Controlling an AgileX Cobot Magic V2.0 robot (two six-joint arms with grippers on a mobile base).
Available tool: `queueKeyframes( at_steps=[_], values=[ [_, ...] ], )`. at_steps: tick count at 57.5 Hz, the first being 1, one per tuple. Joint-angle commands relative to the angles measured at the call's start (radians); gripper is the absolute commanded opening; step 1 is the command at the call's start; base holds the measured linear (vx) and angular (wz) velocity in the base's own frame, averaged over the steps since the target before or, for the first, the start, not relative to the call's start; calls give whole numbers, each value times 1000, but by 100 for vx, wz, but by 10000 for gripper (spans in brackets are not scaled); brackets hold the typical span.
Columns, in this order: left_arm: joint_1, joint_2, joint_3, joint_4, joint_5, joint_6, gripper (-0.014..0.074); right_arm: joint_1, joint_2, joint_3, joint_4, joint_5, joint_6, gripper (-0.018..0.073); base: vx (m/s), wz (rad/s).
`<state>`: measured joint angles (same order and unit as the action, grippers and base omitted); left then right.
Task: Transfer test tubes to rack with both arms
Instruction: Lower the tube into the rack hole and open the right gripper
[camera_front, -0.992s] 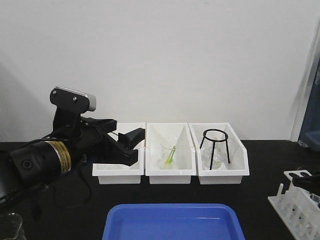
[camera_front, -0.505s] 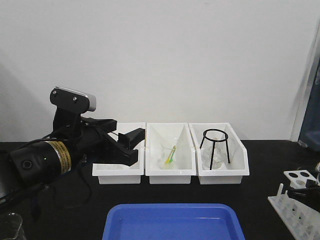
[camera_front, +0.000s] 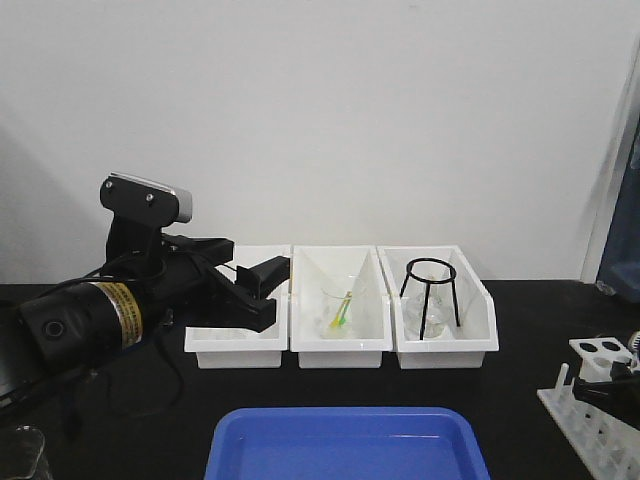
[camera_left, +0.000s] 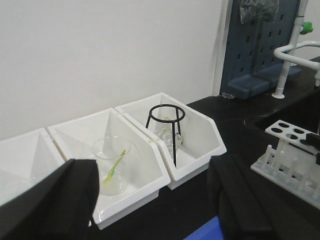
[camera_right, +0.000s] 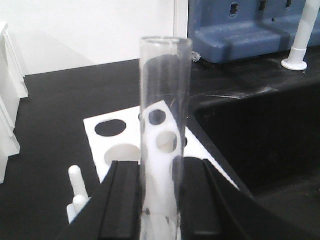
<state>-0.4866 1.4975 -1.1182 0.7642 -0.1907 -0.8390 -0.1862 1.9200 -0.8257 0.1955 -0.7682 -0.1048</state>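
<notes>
Glass test tube (camera_right: 165, 125) stands upright, pinched in right gripper (camera_right: 160, 200), over the rack (camera_right: 131, 134) holes. Left gripper (camera_left: 152, 200) gapes wide, empty, well apart from rack. Risk: tube foot is hidden, so a misaligned descent could strike the plate.

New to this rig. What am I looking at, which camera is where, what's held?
A two-armed robot at a black table. The front view looks across it: left arm, three white bins, a blue tray, the rack at right. Each wrist carries a camera looking along its end effector. The left end effector is open and empty, facing the bins; the middle bin holds a beaker, the right one a tripod. The right end effector is shut on a clear tube, upright, by the rack. Whether its foot sits in a hole is hidden.
</notes>
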Motion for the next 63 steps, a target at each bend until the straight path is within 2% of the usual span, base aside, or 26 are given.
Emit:
queueKeyframes(
  at_steps=[1,8,26,34,39,63],
  values=[
    [0,-41,-30,-21,-58,0,551,-6,-47,-29,-9,-97,-5,10,0,0],
    [0,-41,-30,-21,-58,0,551,-6,-47,-29,-9,-89,-5,68,0,0],
    [0,-41,-30,-21,-58,0,551,-4,-47,-29,-14,-91,-5,356,0,0],
    [0,-41,-30,-21,-57,0,551,-4,-52,-29,-13,-140,-19,448,0,0],
    [0,-41,-30,-21,-56,0,551,-4,-73,-29,-13,-164,-20,471,0,0],
    [0,-41,-30,-21,-17,0,551,-4,-338,-29,-16,-169,-23,471,0,0]
  ],
)
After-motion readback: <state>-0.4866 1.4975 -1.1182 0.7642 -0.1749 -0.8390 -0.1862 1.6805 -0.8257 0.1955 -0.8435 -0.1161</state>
